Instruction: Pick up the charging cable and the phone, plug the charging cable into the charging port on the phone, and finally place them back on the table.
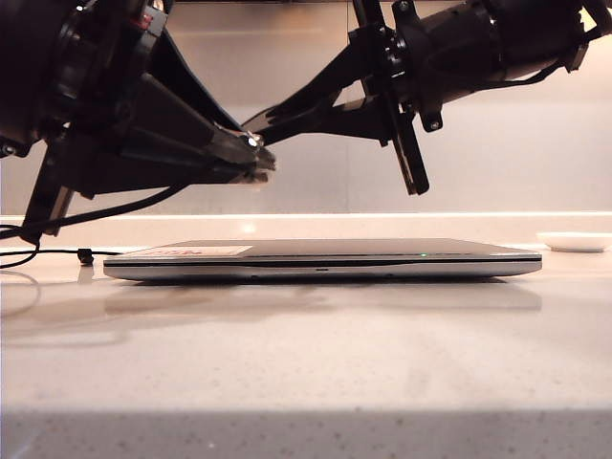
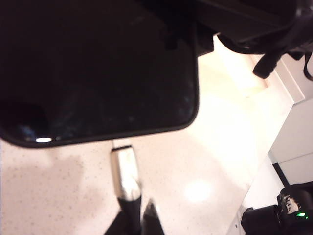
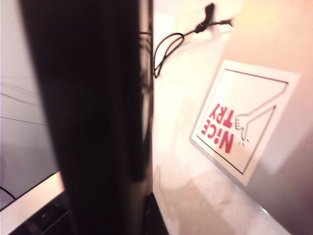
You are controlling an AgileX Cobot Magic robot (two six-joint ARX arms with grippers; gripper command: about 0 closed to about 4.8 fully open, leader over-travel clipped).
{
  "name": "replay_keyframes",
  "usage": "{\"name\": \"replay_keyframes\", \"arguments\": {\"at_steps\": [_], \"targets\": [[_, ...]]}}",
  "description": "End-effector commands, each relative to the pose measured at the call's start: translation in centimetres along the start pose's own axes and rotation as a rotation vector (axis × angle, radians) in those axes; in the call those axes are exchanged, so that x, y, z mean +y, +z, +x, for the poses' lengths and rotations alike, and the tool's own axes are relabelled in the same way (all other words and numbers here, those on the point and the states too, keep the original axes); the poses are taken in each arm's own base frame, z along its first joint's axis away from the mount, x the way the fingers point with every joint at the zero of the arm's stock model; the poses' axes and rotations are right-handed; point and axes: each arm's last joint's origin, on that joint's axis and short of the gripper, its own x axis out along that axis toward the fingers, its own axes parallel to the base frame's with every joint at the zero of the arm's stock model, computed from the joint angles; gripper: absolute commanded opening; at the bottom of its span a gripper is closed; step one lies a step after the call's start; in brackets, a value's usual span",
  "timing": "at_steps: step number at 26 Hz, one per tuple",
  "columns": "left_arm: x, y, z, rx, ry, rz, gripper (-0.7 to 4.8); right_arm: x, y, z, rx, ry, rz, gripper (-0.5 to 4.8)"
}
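My left gripper [image 1: 254, 164] [image 2: 139, 219] is shut on the charging cable just behind its silvery plug [image 2: 124, 169]. The black cord [image 1: 105, 212] trails down to the table [image 1: 306, 373], where it lies in loops [image 3: 164, 49]. My right gripper [image 1: 330, 107] [image 3: 115, 223] is shut on the black phone [image 1: 287, 113] [image 2: 98, 68] [image 3: 98, 112], held in the air above the laptop. The plug tip meets the phone's short end edge. The charging port itself is hidden, and I cannot tell whether the plug is in it.
A closed silver-grey laptop [image 1: 325, 260] with a pale "NiCE TRY" sticker [image 3: 239, 122] lies on the table under both grippers. A small white dish [image 1: 574, 241] sits at the far right. A grey wall rises behind.
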Motion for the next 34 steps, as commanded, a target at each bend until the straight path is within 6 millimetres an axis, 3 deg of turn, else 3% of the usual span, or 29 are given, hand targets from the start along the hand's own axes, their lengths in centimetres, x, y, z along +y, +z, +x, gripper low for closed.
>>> {"name": "replay_keyframes", "arguments": {"at_steps": [1, 8, 9, 12, 19, 22, 27, 34], "targets": [[-0.5, 0.7, -0.1, -0.058, -0.03, 0.016, -0.06, 0.4, -0.3, 0.1, 0.061, 0.042, -0.011, -0.06], [-0.5, 0.7, -0.1, -0.059, -0.031, 0.016, -0.05, 0.4, -0.3, 0.1, 0.053, 0.035, -0.026, -0.06], [-0.5, 0.7, -0.1, -0.059, -0.031, 0.015, 0.06, 0.4, -0.3, 0.1, 0.052, 0.034, -0.027, -0.06], [-0.5, 0.7, -0.1, -0.059, -0.031, 0.015, 1.07, 0.3, -0.2, 0.0, 0.037, 0.024, -0.029, -0.06], [-0.6, 0.7, -0.1, -0.059, -0.032, 0.015, 1.26, 0.3, 0.0, 0.0, 0.008, 0.007, -0.034, -0.06], [-0.6, 0.7, -0.1, -0.059, -0.033, 0.016, 1.92, 0.3, 0.6, -0.5, -0.052, -0.011, -0.049, -0.06], [-0.5, 0.3, -0.1, -0.029, -0.02, 0.025, 1.91, 0.2, 1.6, -1.2, -0.116, -0.04, -0.056, -0.06], [-1.5, -2.0, 0.1, 0.128, -0.042, 0.243, 1.86, 0.6, 1.6, -1.6, -0.142, -0.06, -0.077, -0.06]]}}
